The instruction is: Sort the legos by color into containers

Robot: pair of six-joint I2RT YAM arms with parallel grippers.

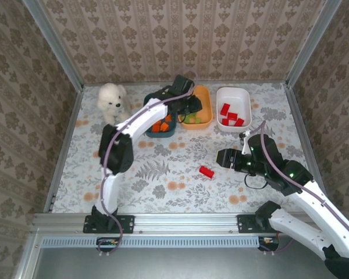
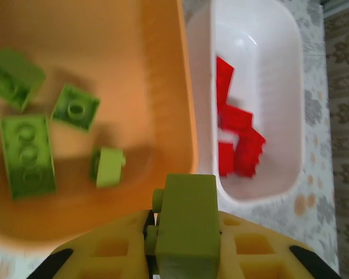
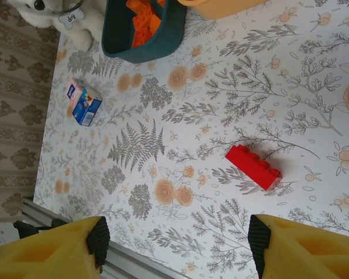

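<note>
**Left hand** [image 2: 183,247]: fingers pinch a green brick [image 2: 186,221], held over the edge of the orange tub [image 2: 157,70]. Four loose green bricks [image 2: 26,154] lie in that tub, ahead and to the left of the hand. The white tub [image 2: 291,87], ahead to the right, holds red bricks [image 2: 235,139].

**Right hand** [image 3: 179,247]: fingers spread, holding nothing. A single red brick [image 3: 253,167] lies on the bench [image 3: 221,104] ahead of it, slightly right. The teal tub [image 3: 141,53], far ahead to the left, contains orange bricks [image 3: 142,23].
</note>
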